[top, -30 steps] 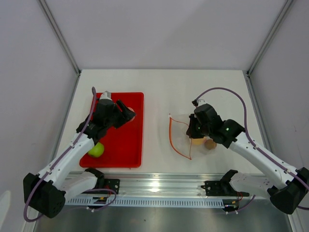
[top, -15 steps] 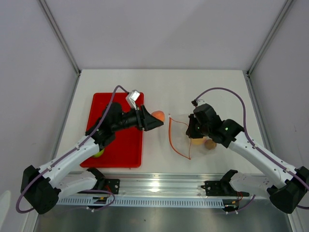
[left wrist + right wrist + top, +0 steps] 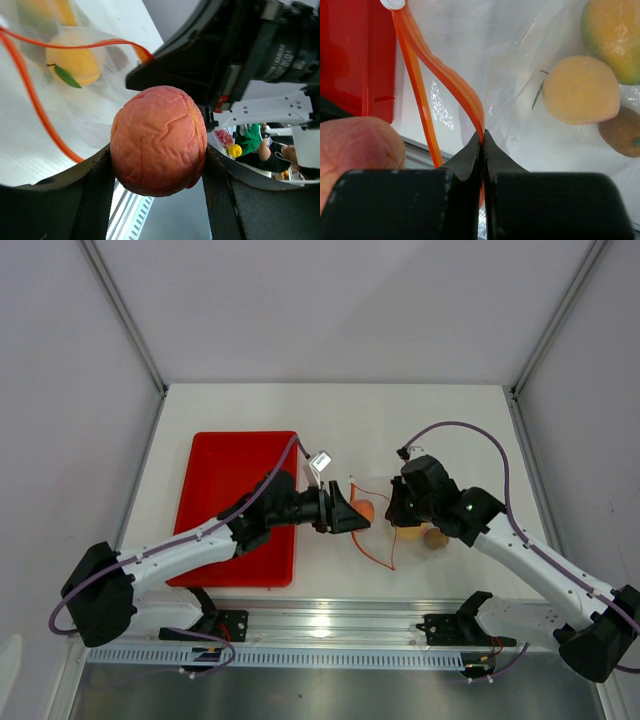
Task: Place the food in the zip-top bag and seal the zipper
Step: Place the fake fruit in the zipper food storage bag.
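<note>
Peach-pink toy fruit [image 3: 159, 141] with a wrinkled skin is sitting clamped between the left fingers [image 3: 95, 200], which are gripping it from both sides just in front of the mouth of the small clear floppy plastic bag [image 3: 385, 540]. The right fingers [image 3: 470, 160] are pressing together on the thin orange-red zipper strip [image 3: 451, 76] along that mouth. They are pinching one lip apart from the other, so the opening is gaping toward the peach-pink toy fruit. The bag is lying on the white desk [image 3: 420, 430] between the two arms, just right of the red rectangular plastic tray [image 3: 215, 480].

Inside the bag, a pale yellow-orange round fruit with a small green leaf [image 3: 580, 90], a green-tinged orange fruit [image 3: 615, 32] and a small brown fruit [image 3: 620, 131] are resting close together. The black housing of the right arm [image 3: 225, 50] is crowding the space right behind the held fruit, and the other zipper lip is curving along the desk just beside it.
</note>
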